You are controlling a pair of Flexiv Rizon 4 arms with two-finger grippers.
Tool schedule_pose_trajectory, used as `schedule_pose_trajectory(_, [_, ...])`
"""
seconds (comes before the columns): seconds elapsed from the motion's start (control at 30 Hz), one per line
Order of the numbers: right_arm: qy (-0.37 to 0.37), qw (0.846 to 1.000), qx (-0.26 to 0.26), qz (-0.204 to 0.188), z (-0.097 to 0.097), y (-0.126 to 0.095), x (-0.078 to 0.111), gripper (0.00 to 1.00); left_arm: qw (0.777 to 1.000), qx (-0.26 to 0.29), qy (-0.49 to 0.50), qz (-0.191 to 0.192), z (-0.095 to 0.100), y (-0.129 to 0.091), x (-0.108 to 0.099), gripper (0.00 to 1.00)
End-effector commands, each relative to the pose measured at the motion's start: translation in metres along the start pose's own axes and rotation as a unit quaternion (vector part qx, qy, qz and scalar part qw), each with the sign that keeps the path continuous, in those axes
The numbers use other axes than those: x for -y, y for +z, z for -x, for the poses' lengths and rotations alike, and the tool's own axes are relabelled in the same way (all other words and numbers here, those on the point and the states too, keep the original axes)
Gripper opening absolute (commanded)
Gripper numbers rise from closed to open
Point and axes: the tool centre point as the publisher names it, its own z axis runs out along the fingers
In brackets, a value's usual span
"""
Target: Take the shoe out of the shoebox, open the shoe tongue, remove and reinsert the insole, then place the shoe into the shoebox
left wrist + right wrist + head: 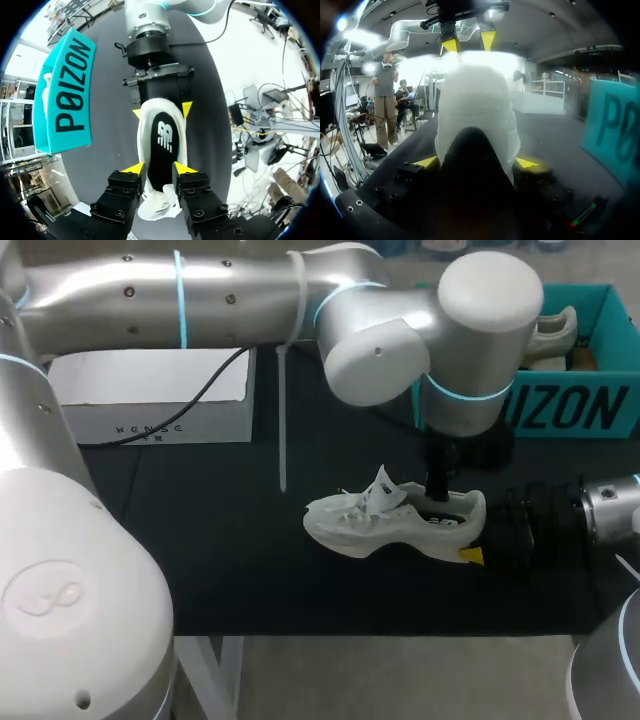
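Sneaker (pixel 365 525), white mesh, on black table (pixel 200 540), heel clamped in right gripper (pixel 476 162). Left gripper (pixel 159 169) hovers over shoe's opening; can't tell its grip.

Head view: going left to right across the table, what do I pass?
White box → hanging white strap → white shoe → teal shoebox.

We note white low shoe (pixel 395 520): rough knit mesh upper, matt. Inside it, black insole (pixel 162 145) smooth, faint sheen. Under shoe, black table cover (pixel 200 540) matt, cloth-like. Behind shoe, teal cardboard shoebox (pixel 575 410) matt; our silver left arm (pixel 150 295) satin-smooth.
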Motion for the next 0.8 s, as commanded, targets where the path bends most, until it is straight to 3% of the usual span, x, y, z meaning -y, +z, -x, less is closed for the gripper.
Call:
schedule_pose_trajectory(0.03, [0.0, 1.0, 0.0, -0.001, 0.0, 0.005, 0.005, 0.0, 1.0, -0.009, 0.0, 0.011, -0.001, 0.014, 0.006, 0.0])
schedule_pose_trajectory(0.8, [0.0, 1.0, 0.0, -0.001, 0.0, 0.005, 0.005, 0.0, 0.999, -0.037, -0.007, 0.01, -0.018, 0.058, 0.003, 0.0])
